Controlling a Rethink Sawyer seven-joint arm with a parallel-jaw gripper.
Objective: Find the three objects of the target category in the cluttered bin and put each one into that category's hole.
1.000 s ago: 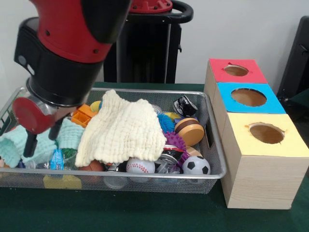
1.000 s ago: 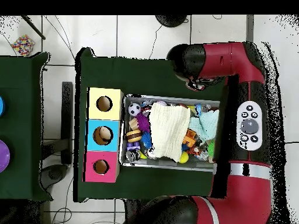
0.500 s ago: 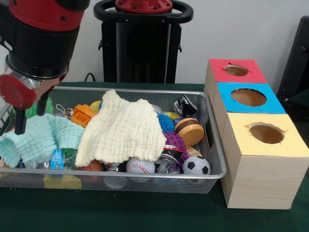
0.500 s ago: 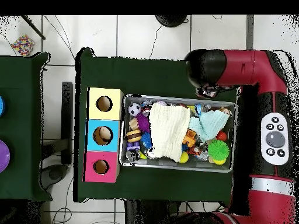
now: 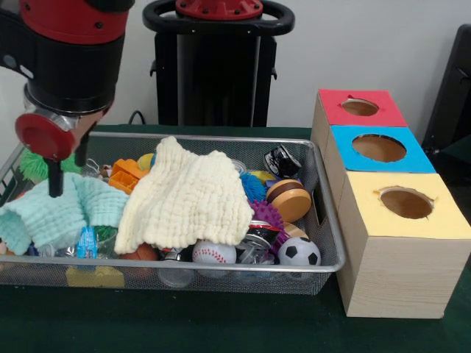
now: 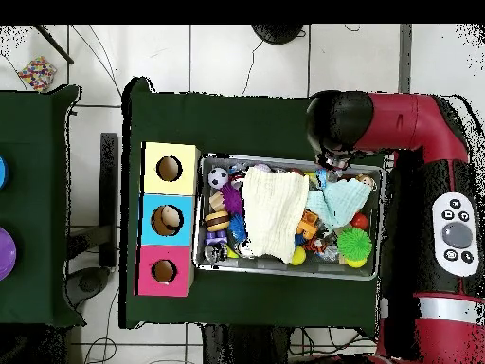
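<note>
The silver wire mesh bin (image 5: pixel 221 139) holds many small toys. A cream cloth (image 5: pixel 188 195) covers its middle, and a mint cloth (image 5: pixel 55 213) lies at the left end. My gripper (image 5: pixel 66 170) hangs open and empty high above the bin's near rim, in front of the mint cloth. A soccer ball (image 5: pixel 299 251), a baseball (image 5: pixel 213 252), a purple spiky ball (image 5: pixel 266 215) and a brown disc toy (image 5: pixel 288 197) lie toward the right end. Three boxes stand beside the bin, with holes in a red top (image 5: pixel 360 108), a blue top (image 5: pixel 379 147) and a yellow top (image 5: pixel 405 202). In the overhead view the arm (image 6: pixel 341 123) hides the gripper.
A green spiky ball (image 5: pixel 33 163) and an orange toy (image 5: pixel 126 173) lie near the gripper. The bin's rim (image 6: pixel 284 272) and the boxes (image 6: pixel 167 220) sit on a dark green table. The black pedestal (image 5: pixel 217 66) stands behind the bin.
The gripper rose slightly, swung toward the bin's left end, then came back slightly right. The green spiky ball is now uncovered. The cloths and toys stayed put.
</note>
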